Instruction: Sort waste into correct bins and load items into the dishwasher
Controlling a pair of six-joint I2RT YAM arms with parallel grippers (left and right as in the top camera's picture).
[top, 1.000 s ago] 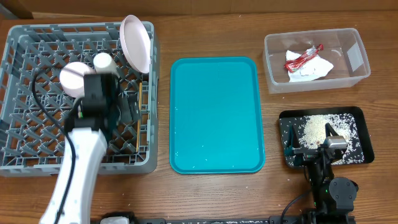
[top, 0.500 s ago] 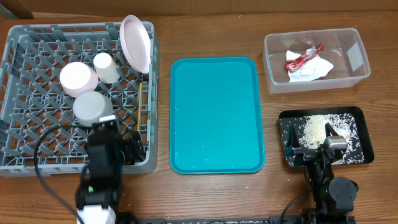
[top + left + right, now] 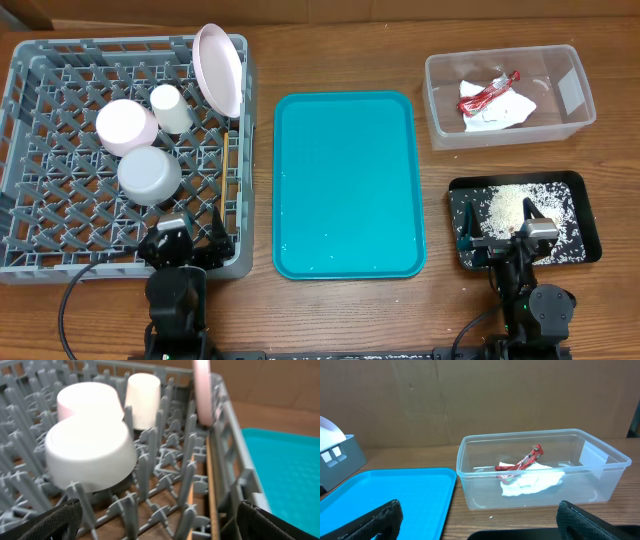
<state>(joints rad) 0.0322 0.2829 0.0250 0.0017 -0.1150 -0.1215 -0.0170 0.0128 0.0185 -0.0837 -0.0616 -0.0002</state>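
Observation:
The dishwasher rack (image 3: 60,200) holds the pink plate (image 3: 220,68) on edge, a pale bowl (image 3: 125,126), a white cup (image 3: 170,108) and a grey bowl (image 3: 149,175), both bowls upside down. Chopsticks (image 3: 225,180) lie along its right wall. My left gripper (image 3: 182,240) hangs open and empty at the rack's near edge, facing the grey bowl (image 3: 90,455) and chopsticks (image 3: 212,490). The clear tub (image 3: 575,95) contains the napkin (image 3: 500,108) and red wrapper (image 3: 487,92). Rice crumbs (image 3: 510,208) lie in the black tray (image 3: 580,185). My right gripper (image 3: 497,238) is open and empty over that tray's near edge.
The teal serving tray (image 3: 345,180) lies bare between the rack and the bins. In the right wrist view the tub (image 3: 470,460) stands straight ahead, with the teal tray (image 3: 385,495) to the left. A brown cardboard wall backs the table.
My left arm has drawn back from above the rack to its near edge, uncovering the grey bowl that stands in the rack. The right arm has not moved.

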